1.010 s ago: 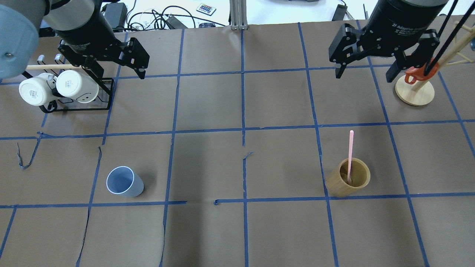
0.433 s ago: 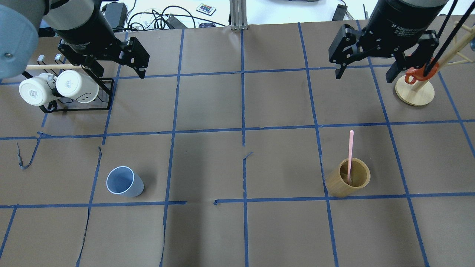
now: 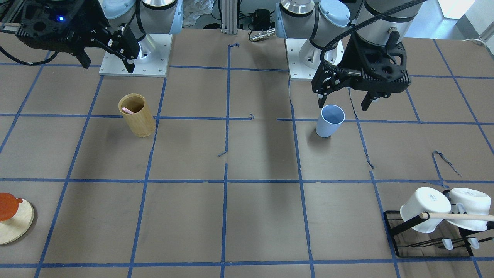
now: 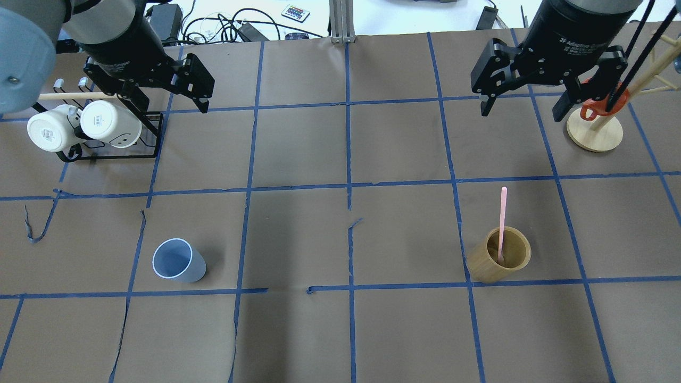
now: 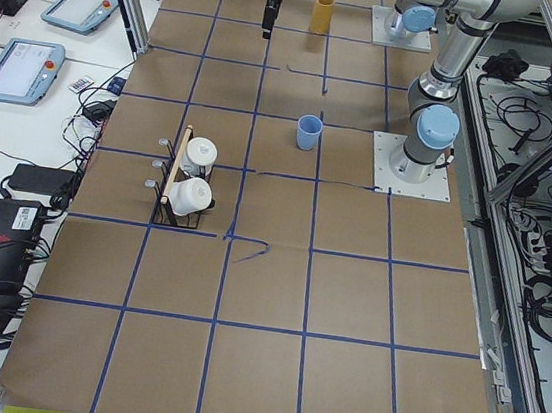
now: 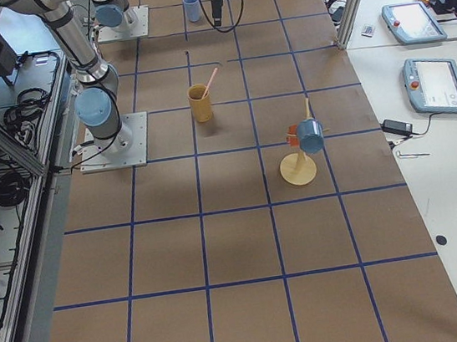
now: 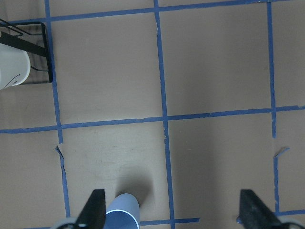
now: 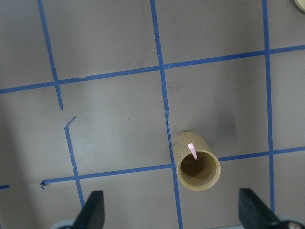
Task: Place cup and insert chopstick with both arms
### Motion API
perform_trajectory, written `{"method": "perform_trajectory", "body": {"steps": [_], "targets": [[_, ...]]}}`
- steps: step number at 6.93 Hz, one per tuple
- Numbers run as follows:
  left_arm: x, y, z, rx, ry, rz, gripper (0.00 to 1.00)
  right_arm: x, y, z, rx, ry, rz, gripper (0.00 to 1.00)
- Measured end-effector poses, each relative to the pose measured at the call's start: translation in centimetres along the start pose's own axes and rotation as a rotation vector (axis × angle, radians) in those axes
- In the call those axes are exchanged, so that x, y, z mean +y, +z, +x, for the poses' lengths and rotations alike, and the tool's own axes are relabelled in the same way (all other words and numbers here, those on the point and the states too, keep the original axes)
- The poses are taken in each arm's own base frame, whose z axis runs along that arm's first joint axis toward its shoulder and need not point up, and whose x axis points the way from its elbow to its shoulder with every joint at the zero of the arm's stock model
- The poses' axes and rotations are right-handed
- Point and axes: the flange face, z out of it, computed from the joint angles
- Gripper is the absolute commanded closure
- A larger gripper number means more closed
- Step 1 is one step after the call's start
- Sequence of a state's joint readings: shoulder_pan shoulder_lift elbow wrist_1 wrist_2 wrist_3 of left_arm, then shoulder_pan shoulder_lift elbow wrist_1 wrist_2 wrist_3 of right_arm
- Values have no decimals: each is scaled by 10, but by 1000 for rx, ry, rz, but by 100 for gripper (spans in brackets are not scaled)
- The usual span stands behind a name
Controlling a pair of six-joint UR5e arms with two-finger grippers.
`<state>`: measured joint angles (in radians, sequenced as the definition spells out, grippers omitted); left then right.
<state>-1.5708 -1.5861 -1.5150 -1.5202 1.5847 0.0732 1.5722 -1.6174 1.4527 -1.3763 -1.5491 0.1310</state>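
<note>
The light blue cup (image 4: 178,260) stands upright on the table's near left; it also shows in the front view (image 3: 330,120) and the left wrist view (image 7: 122,214). One pink chopstick (image 4: 502,218) leans inside the tan bamboo cylinder (image 4: 499,261) at the near right, as the right wrist view (image 8: 192,151) also shows. My left gripper (image 4: 170,103) is open and empty, high above the table, beyond the cup. My right gripper (image 4: 521,111) is open and empty, high above the table, beyond the cylinder.
A black rack (image 4: 154,133) with two white mugs and a long wooden rod (image 4: 69,96) stands at the far left. A wooden stand (image 4: 594,133) with an orange mug stands at the far right. Blue tape lines grid the brown table.
The right gripper has shifted very slightly. The left gripper, cup, cylinder and chopstick have not moved.
</note>
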Motion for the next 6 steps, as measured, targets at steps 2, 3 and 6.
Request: {"method": "perform_trajectory", "body": {"steps": [2,3,6], "targets": [[2,1,0,0,2,-1,0,0,1,0,2,1,-3,0],[4,2,-2,-3,4,-8,0,-2,4,1,4,1,-8,0],[22,32,-51,-9,98,-89,0,-7,34,10,76,-11,-36,0]]}}
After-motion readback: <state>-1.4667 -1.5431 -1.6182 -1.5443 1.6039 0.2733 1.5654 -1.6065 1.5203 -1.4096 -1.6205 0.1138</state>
